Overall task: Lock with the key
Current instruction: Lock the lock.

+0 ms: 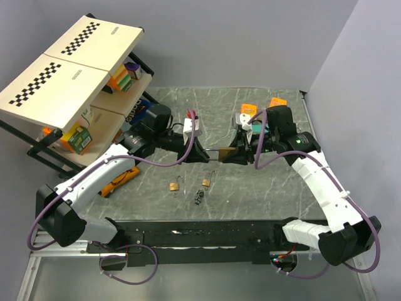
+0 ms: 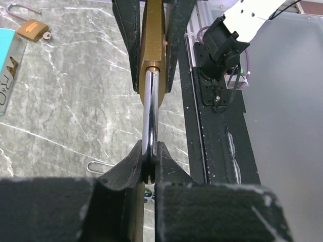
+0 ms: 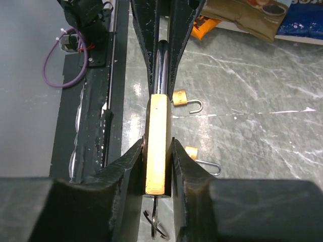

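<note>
Brass padlock (image 1: 227, 151) held midair | left hand (image 2: 150, 154) clamped on its shackle (image 2: 151, 106) | right hand (image 3: 157, 151) clamped on its body

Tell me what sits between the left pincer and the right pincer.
A large brass padlock spans the gap: the left pincer clamps its chrome shackle, the right pincer grips its body. Both wrist views show it.

Two small brass padlocks (image 1: 175, 186) on marble table (image 1: 269, 188), checkered shelf (image 1: 69, 69) with boxes (image 1: 76, 139)
</note>
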`<state>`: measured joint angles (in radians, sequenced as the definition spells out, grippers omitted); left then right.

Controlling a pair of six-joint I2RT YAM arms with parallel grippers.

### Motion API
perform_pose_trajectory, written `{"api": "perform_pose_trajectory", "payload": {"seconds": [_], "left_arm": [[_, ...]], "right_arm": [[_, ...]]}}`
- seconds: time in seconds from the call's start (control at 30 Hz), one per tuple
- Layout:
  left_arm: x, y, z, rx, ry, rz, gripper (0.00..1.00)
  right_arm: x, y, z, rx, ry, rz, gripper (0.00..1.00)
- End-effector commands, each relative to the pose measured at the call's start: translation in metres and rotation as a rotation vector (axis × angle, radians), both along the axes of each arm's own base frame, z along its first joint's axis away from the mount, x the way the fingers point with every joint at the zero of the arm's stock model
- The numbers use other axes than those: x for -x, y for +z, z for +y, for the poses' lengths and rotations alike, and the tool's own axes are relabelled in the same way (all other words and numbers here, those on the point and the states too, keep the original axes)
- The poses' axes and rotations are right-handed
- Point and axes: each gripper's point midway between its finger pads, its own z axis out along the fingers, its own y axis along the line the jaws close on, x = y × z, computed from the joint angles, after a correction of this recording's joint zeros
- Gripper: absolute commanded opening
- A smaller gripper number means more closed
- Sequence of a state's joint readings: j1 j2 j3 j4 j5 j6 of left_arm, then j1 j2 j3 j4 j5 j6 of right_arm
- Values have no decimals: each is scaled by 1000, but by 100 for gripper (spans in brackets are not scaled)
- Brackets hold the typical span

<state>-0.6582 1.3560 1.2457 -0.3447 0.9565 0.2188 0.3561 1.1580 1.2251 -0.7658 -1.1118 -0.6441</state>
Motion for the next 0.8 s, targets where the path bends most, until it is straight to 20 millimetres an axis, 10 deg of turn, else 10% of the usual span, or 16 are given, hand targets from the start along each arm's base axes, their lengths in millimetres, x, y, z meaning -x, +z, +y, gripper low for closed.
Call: {"api": "perform_pose_trajectory", "payload": {"seconds": [0.0, 0.13, 0.77], "left_arm": [[3, 68, -5, 177, -45, -184, 1], [5, 70, -9, 191, -55, -155, 1], [13, 74, -43, 276, -95, -159, 1]], "right_arm": [[12, 20, 15, -54, 87, -17, 17], [8, 22, 21, -61, 77, -14, 0], [10, 32, 51, -145, 177, 109, 0]]}}
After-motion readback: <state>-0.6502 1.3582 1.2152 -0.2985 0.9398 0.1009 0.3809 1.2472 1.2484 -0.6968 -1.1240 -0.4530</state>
